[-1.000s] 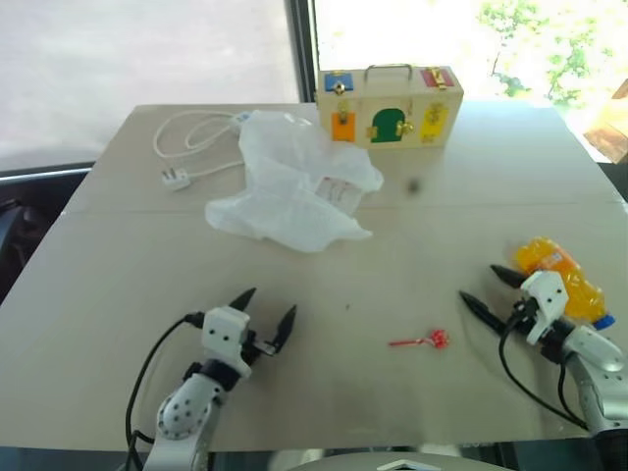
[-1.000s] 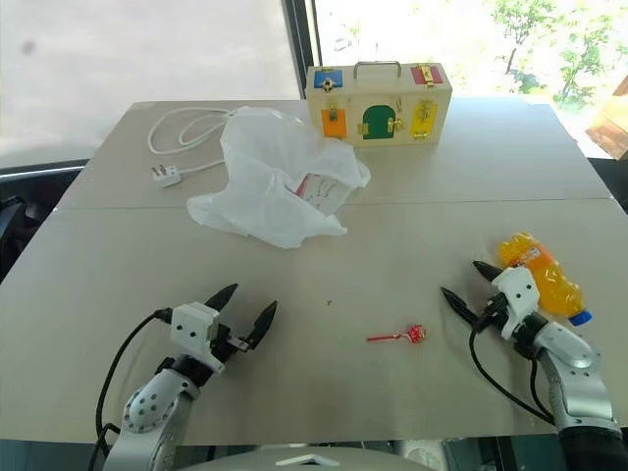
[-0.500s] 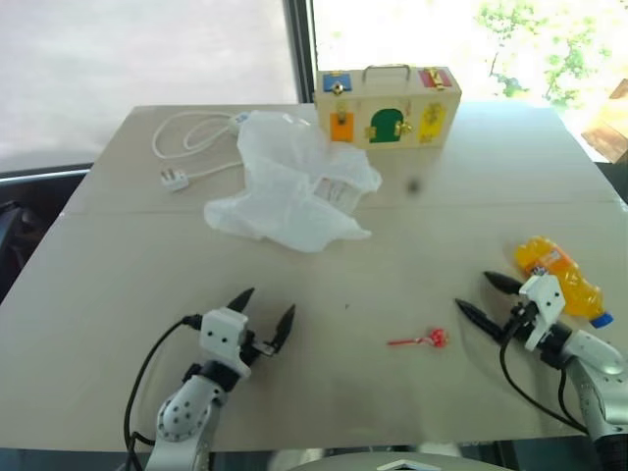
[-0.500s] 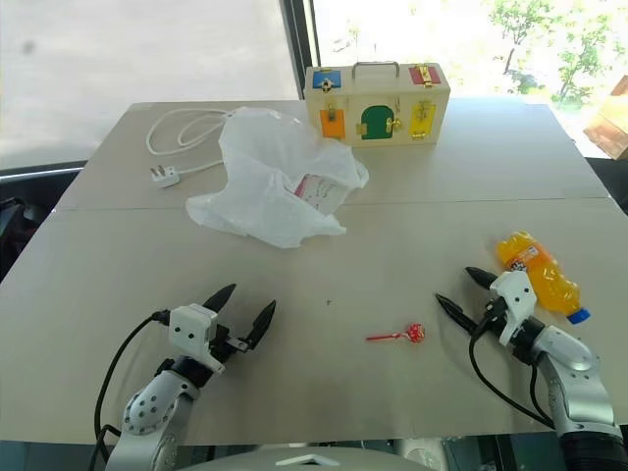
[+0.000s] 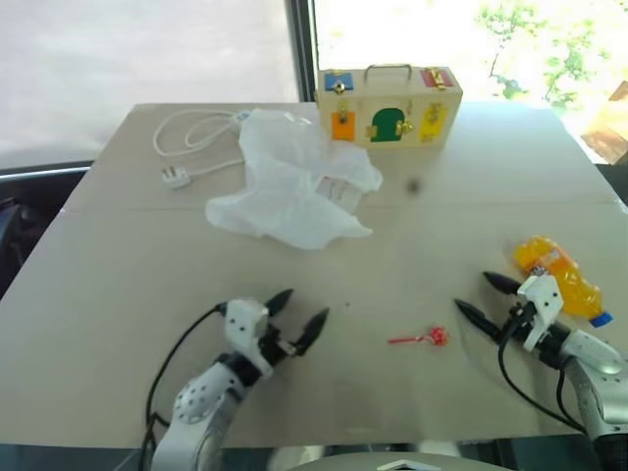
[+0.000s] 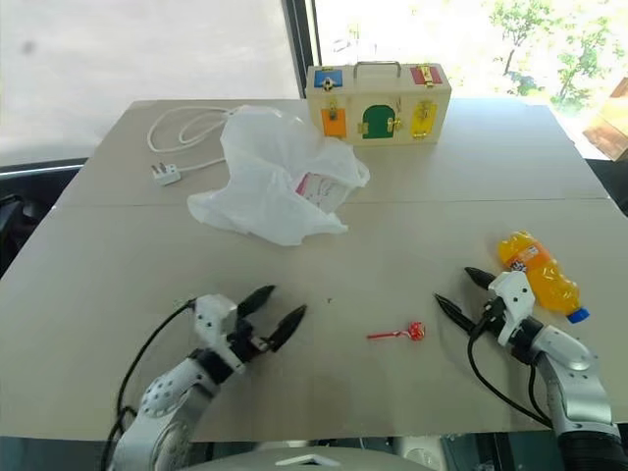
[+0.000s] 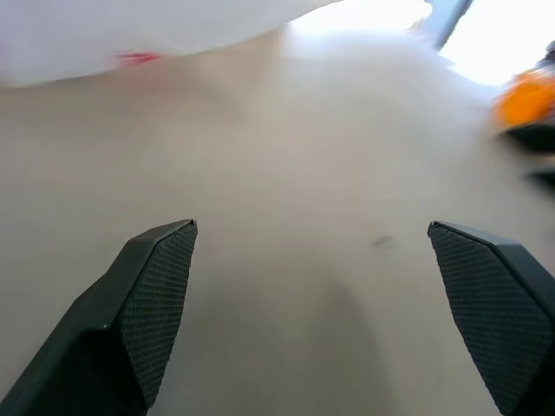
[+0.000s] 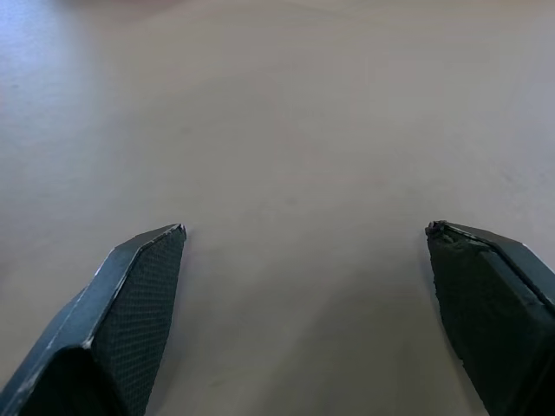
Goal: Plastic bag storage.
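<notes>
Since the plastic bag (image 6: 280,177) looks feather-light, limp and probably slippery, both empty wide-spread claws, left claw (image 6: 272,312) and right claw (image 6: 461,291), should pinch a bunched fold.

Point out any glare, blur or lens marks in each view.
Left eye view: the window behind the wooden toy box is blown out, and a dark smudge hangs near the table seam. Right eye view: the same glare, no smudge there. Left wrist view: soft; the plastic bag and an orange shape are blurred. Right wrist view: even light, pincer fingers sharp.
</notes>
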You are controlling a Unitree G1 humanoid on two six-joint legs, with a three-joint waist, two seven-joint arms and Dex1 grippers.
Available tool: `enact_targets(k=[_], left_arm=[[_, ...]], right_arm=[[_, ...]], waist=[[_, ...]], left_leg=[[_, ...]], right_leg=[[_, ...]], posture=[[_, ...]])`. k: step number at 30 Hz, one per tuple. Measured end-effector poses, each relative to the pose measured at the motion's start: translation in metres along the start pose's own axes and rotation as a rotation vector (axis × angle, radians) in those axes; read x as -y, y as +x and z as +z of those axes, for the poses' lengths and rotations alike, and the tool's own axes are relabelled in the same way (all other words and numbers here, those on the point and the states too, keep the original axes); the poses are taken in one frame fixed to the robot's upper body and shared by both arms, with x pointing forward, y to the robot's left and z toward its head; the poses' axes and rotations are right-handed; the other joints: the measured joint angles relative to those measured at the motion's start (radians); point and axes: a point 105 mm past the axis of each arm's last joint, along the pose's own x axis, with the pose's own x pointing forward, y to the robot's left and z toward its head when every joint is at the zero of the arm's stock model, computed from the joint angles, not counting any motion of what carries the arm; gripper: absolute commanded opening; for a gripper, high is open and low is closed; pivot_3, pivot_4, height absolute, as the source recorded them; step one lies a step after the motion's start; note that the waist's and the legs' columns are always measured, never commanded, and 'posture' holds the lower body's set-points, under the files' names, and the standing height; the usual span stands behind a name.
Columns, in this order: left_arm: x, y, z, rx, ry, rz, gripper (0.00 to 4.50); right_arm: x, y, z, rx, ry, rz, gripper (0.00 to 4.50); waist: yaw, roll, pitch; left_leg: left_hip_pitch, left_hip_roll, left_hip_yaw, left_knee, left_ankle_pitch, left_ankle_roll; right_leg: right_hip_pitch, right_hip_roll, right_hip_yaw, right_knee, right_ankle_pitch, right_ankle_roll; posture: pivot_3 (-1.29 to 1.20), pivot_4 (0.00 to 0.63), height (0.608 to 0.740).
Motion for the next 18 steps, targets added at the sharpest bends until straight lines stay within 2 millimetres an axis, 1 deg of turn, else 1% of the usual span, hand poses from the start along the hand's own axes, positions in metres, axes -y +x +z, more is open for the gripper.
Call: enact_targets(k=[1, 2, 3, 4, 7, 9, 11, 14, 18], left_arm=[[0.004, 0.009, 0.006, 0.022, -0.011, -0.042, 4.5], [0.008, 0.022, 0.012, 0.048, -0.021, -0.098, 4.5], [0.009, 0.036, 0.018, 0.069, -0.025, -0.133, 4.5], [0.01, 0.045, 0.02, 0.078, -0.027, -0.153, 4.5], [0.01, 0.063, 0.023, 0.101, -0.057, -0.167, 4.5], [0.009, 0.072, 0.028, 0.135, -0.06, -0.164, 4.5], [0.013, 0.078, 0.04, 0.199, -0.027, -0.165, 4.5], [0.014, 0.084, 0.057, 0.261, 0.099, -0.139, 4.5], [0.014, 0.088, 0.073, 0.323, 0.211, -0.109, 4.5]], right_arm=[[-0.001, 0.001, 0.0, 0.001, -0.001, 0.004, 4.49], [-0.001, 0.002, 0.0, 0.002, -0.002, 0.006, 4.49], [-0.002, 0.006, 0.002, 0.007, -0.005, 0.016, 4.49], [-0.004, 0.007, 0.001, 0.006, -0.003, 0.023, 4.49], [-0.006, 0.01, 0.002, 0.009, -0.007, 0.038, 4.49], [-0.005, 0.01, 0.002, 0.009, -0.007, 0.037, 4.49], [-0.005, 0.01, 0.002, 0.009, -0.007, 0.034, 4.49], [-0.007, 0.009, 0.001, 0.012, -0.006, 0.026, 4.49], [-0.01, 0.01, 0.001, 0.022, -0.006, 0.016, 4.49]], waist=[[-0.001, 0.0, 0.0], [-0.001, 0.0, 0.0], [-0.002, -0.001, 0.001], [-0.004, -0.001, 0.001], [-0.014, -0.003, 0.002], [-0.015, -0.004, 0.003], [-0.014, -0.006, 0.004], [-0.014, -0.007, 0.005], [-0.014, -0.008, 0.005]], left_leg=[[0.0, 0.0, 0.0, 0.001, 0.0, 0.0], [0.0, 0.0, 0.001, 0.003, 0.0, 0.0], [0.0, 0.0, 0.001, 0.005, 0.0, 0.0], [0.001, 0.0, 0.001, 0.005, 0.0, 0.0], [0.001, 0.0, 0.002, 0.006, 0.0, 0.0], [0.001, 0.0, 0.001, 0.008, 0.0, -0.001], [0.0, 0.0, 0.001, 0.009, 0.001, -0.001], [0.001, 0.0, 0.001, 0.009, 0.0, -0.001], [0.001, 0.0, 0.001, 0.009, 0.001, -0.001]], right_leg=[[0.0, 0.0, 0.0, 0.001, 0.0, 0.0], [0.0, 0.0, 0.0, 0.003, 0.0, 0.0], [0.0, 0.001, 0.0, 0.005, 0.0, 0.0], [0.0, 0.001, 0.001, 0.006, 0.0, 0.0], [0.0, 0.001, 0.002, 0.008, 0.0, 0.0], [0.0, 0.001, 0.002, 0.009, 0.0, 0.0], [0.0, 0.0, 0.002, 0.01, 0.0, 0.0], [0.0, 0.0, 0.002, 0.01, 0.0, 0.0], [0.0, 0.001, 0.002, 0.01, 0.0, 0.0]], posture=[[0.0, 0.15, 0.739], [0.0, 0.15, 0.739], [0.0, 0.15, 0.739], [0.0, 0.15, 0.739], [0.0, 0.15, 0.739], [0.0, 0.15, 0.739], [0.0, 0.15, 0.739], [0.0, 0.15, 0.739], [0.0, 0.15, 0.739]])
